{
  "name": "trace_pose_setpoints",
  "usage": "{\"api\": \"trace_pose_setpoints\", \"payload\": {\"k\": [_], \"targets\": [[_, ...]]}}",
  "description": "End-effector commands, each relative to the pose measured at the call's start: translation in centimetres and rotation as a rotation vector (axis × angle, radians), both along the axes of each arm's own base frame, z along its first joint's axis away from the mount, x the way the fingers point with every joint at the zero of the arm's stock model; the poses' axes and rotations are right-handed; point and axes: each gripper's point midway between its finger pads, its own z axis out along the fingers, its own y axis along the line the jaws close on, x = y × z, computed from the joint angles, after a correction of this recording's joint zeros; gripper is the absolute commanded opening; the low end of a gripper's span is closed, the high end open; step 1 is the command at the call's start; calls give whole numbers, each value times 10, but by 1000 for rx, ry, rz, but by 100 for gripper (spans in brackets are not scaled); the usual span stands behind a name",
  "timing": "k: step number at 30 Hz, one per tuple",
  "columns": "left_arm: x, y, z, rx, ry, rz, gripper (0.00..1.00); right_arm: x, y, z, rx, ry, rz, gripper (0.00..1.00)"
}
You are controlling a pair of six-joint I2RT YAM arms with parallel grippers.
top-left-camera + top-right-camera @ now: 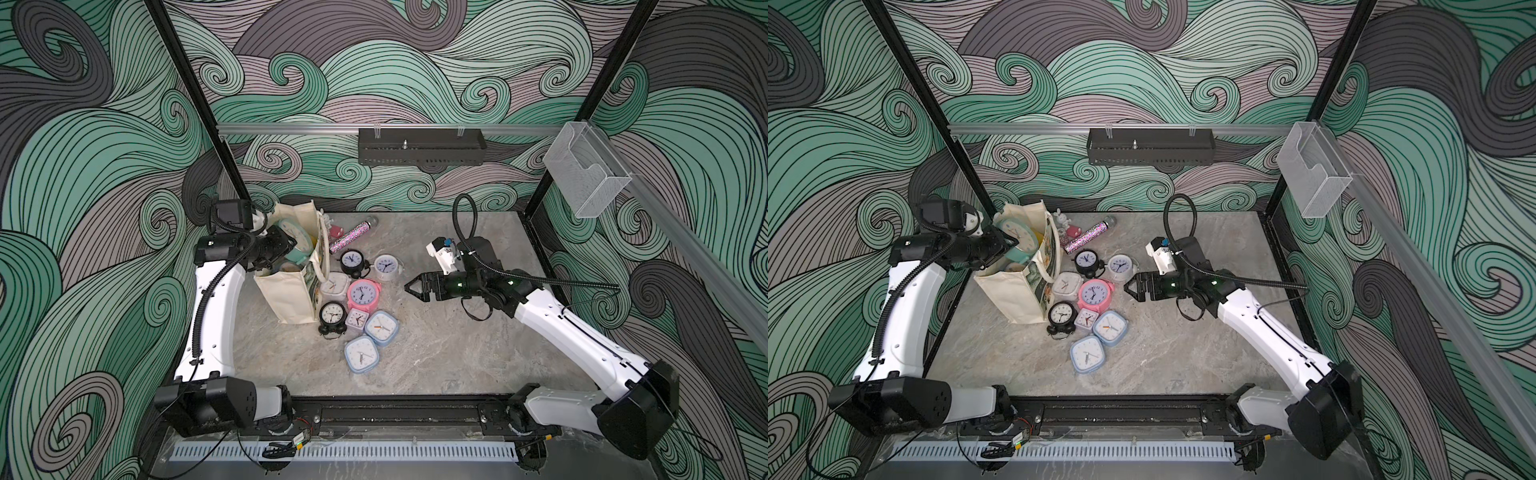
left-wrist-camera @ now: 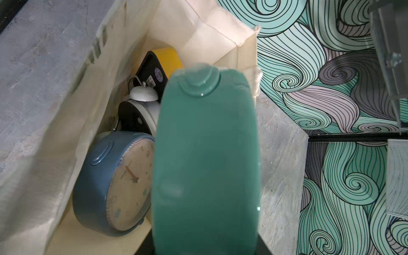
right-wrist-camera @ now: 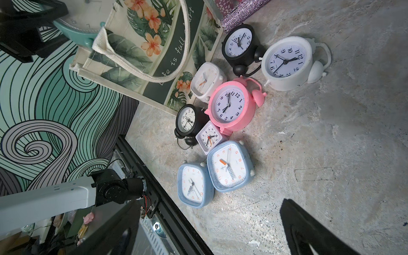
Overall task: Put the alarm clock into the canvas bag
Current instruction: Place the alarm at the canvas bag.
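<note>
I am holding the teal alarm clock point(image 1: 1022, 230), left gripper point(image 1: 1009, 245) part-closed, over the canvas bag point(image 1: 1013, 291) at the worktop's point(image 1: 415, 353) far-left corner; right gripper point(image 1: 409, 286) gaping empty. Risk: snagging the slack rim, tipping the bag.

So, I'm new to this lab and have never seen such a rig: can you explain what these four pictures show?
Two white robot arms stand at a stone-look table. Two pictures look down from overhead cameras set side by side; the others come from a camera on each arm's wrist. The left claw grips a teal alarm clock at the mouth of the canvas bag, where a blue clock already lies. The right claw is open and empty. Beside the bag lie eight small clocks, among them a pink clock, and a glittery tube.
</note>
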Motion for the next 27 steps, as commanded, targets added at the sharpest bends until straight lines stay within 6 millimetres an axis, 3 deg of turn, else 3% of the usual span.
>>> {"api": "trace_pose_setpoints", "payload": {"k": [1, 11, 15, 19, 24, 27], "targets": [[4, 7, -19, 37, 23, -4, 35, -1, 7, 4, 25, -8, 21, 100], [-5, 12, -65, 75, 128, -16, 39, 1, 15, 4, 45, 2, 35, 100], [-7, 14, -75, 77, 172, -5, 52, 3, 15, 1, 34, 7, 27, 100], [-7, 11, -56, 68, 165, -20, 68, 3, 14, -3, 14, 17, 17, 100], [-4, 8, -21, 66, 83, -29, 98, 6, 12, -3, -1, 20, 1, 100], [-5, 6, 3, 74, 17, -26, 99, 8, 12, -4, -12, 25, -10, 100]]}}
